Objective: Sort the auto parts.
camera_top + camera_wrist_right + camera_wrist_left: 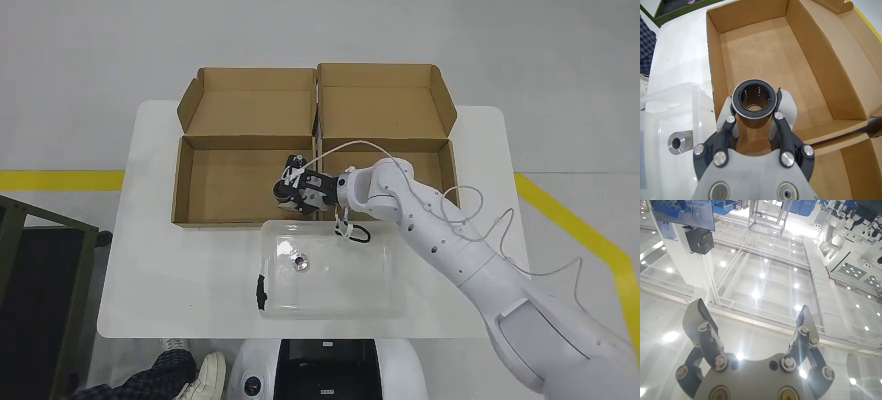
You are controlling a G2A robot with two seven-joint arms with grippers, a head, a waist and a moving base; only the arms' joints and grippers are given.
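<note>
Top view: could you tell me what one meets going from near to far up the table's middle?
Clear plastic bin → silver metal cylinder inside it → right pincer gripping a black cylindrical bearing → raised brown cardboard lid of the left box.

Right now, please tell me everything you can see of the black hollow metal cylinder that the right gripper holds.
The black hollow metal cylinder is a short, thick-walled sleeve, open at the end, with a thin bright edge around its dark rim. Rows of small balls line its bore, like a linear bearing. The right gripper is shut on it, one finger on each side. It hangs over the floor of the open brown cardboard box, touching nothing else.
</note>
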